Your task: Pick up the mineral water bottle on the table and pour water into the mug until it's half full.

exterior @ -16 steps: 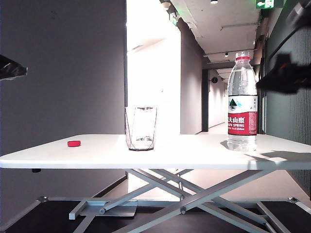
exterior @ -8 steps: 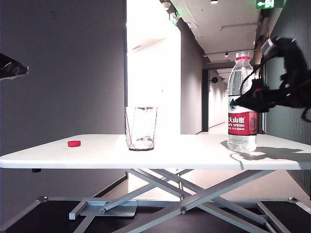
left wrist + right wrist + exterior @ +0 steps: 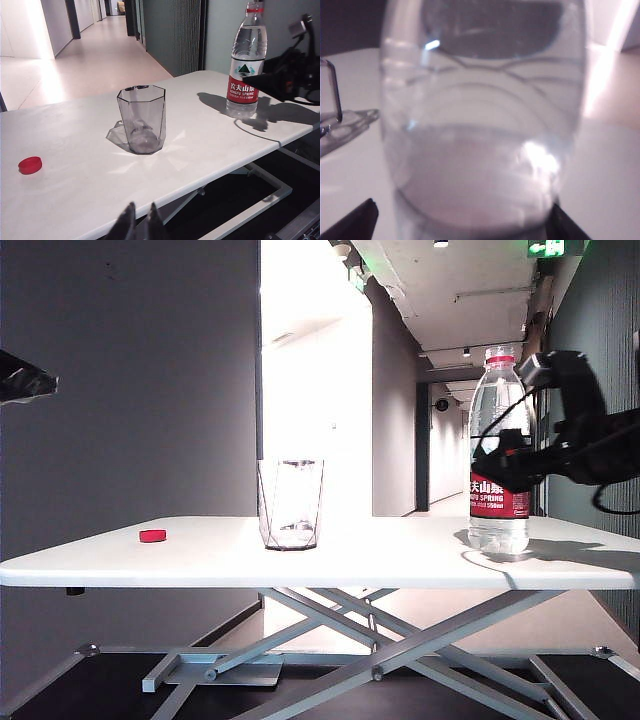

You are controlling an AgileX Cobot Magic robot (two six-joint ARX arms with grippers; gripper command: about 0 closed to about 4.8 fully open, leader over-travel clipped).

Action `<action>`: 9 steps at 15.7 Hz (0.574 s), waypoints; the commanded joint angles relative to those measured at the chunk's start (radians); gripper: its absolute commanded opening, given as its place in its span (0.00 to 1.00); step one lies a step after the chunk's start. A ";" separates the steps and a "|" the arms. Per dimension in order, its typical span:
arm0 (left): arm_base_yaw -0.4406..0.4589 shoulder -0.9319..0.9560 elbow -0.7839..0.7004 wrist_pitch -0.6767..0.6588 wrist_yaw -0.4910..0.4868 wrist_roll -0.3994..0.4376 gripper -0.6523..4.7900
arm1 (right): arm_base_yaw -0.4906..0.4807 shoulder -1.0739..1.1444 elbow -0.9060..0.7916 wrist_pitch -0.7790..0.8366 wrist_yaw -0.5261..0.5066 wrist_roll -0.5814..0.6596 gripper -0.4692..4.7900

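1. The white bench (image 3: 330,560) carries everything; the bottle stands near its right end in the exterior view.
2. The mineral water bottle (image 3: 499,455) stands upright, uncapped, nearly full: probably heavy, with thin walls that give under squeeze and smooth, slippery plastic. Take it at the labelled waist, gently.
3. The right tool (image 3: 500,462) sits at label height, fingers spread wide either side of the bottle, nothing clamped yet.
4. The mug (image 3: 290,504), empty faceted glass, stands mid-bench, well apart; fragile.
5. The left tool (image 3: 137,223) hangs off the bench edge, fingers nearly together, holding nothing.
6. A red cap (image 3: 152,535) lies at the far left.
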 commanded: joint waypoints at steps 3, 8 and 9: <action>-0.001 0.000 0.001 0.013 -0.002 0.002 0.17 | 0.000 0.056 0.086 0.029 -0.005 0.000 1.00; -0.001 0.000 0.001 0.013 -0.002 0.002 0.17 | 0.000 0.068 0.106 0.023 0.007 0.009 1.00; -0.001 0.000 0.001 0.013 -0.002 0.002 0.17 | 0.000 0.068 0.106 0.023 0.021 0.009 1.00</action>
